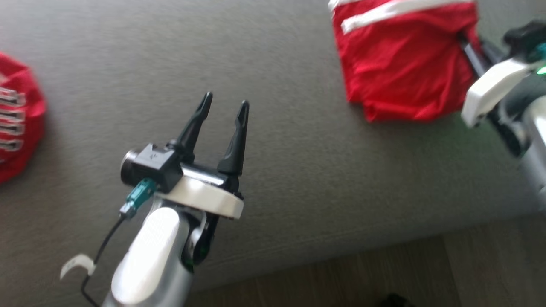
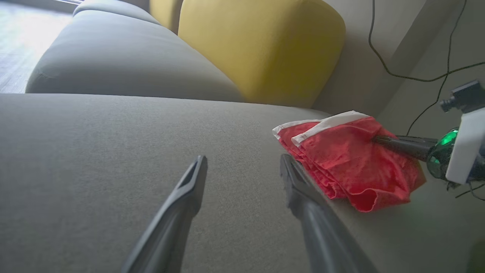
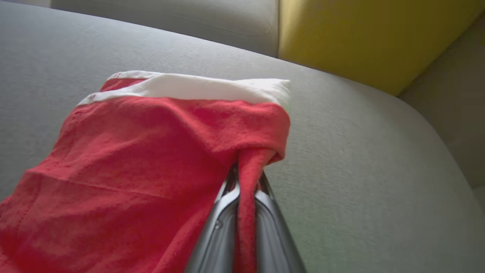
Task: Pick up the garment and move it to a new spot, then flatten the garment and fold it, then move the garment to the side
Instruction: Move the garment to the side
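The garment [image 1: 401,55] is red with white bands, folded into a thick stack at the upper right of the grey sofa seat [image 1: 273,162]. My right gripper [image 1: 467,42] comes in from the right and is shut on the stack's right edge; a strip of red cloth is pinched between its fingers [image 3: 227,216]. The left wrist view shows the garment [image 2: 348,163] with the right gripper [image 2: 379,140] biting into its right side. My left gripper [image 1: 224,106] hovers open over bare cushion, well left of the garment, holding nothing.
Another red cloth with white stripes [image 1: 17,115] lies at the left edge. Yellow cushions [image 2: 261,45] stand at the back of the sofa. The seat's front edge and wood floor [image 1: 384,277] run along the bottom. Cables [image 2: 398,72] hang on the wall.
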